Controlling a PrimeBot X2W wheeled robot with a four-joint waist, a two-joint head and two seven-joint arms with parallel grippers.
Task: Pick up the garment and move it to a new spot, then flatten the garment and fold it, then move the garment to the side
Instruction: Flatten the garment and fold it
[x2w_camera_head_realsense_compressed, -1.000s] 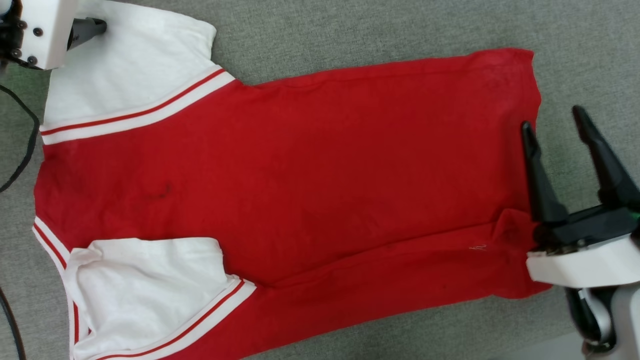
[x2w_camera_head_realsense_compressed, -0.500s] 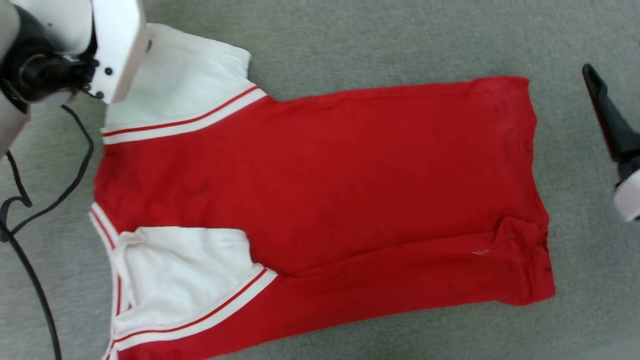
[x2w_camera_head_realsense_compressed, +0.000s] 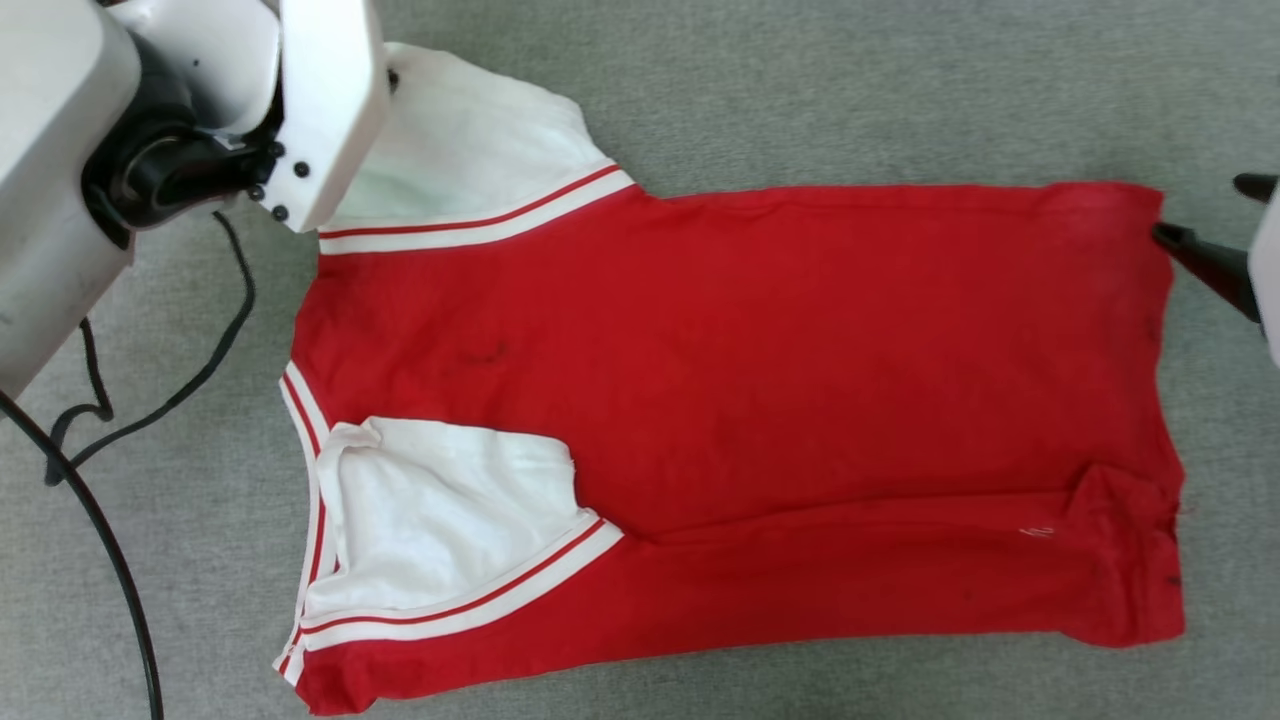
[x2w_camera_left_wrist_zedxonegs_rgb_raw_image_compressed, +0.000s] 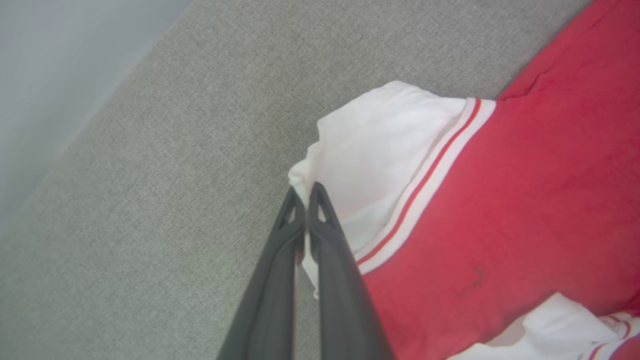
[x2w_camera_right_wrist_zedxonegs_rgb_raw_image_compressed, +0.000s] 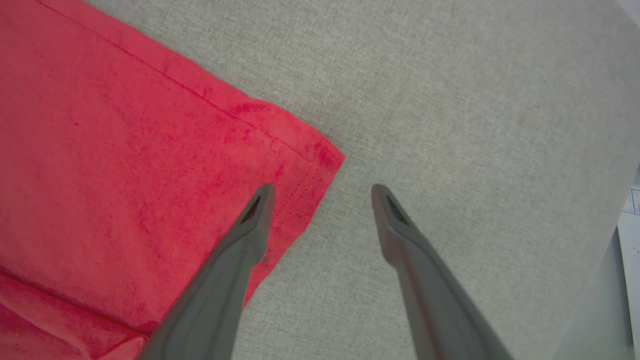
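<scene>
The garment (x2w_camera_head_realsense_compressed: 800, 400) lies spread flat on the grey cloth surface, plain red side up, white sleeves to the left and hem to the right. In the left wrist view my left gripper (x2w_camera_left_wrist_zedxonegs_rgb_raw_image_compressed: 305, 192) is shut on the outer edge of the far white sleeve (x2w_camera_left_wrist_zedxonegs_rgb_raw_image_compressed: 380, 145), with a fold of white cloth pinched between its fingers. In the head view the left wrist housing (x2w_camera_head_realsense_compressed: 310, 110) covers that spot. My right gripper (x2w_camera_right_wrist_zedxonegs_rgb_raw_image_compressed: 322, 189) is open over the hem's far corner (x2w_camera_right_wrist_zedxonegs_rgb_raw_image_compressed: 310, 150), one finger above the red cloth, the other above bare surface. Its fingertips (x2w_camera_head_realsense_compressed: 1165, 235) show at the right edge.
A black cable (x2w_camera_head_realsense_compressed: 100, 420) loops on the grey surface (x2w_camera_head_realsense_compressed: 800, 80) left of the garment, under the left arm. The surface's edge and a pale floor (x2w_camera_left_wrist_zedxonegs_rgb_raw_image_compressed: 50, 75) show in the left wrist view. A sheet of paper (x2w_camera_right_wrist_zedxonegs_rgb_raw_image_compressed: 631, 225) lies past the right edge.
The head camera has shifted. My left gripper has closed on the far sleeve's edge. My right gripper has gone from the middle of the hem to the far hem corner, still open.
</scene>
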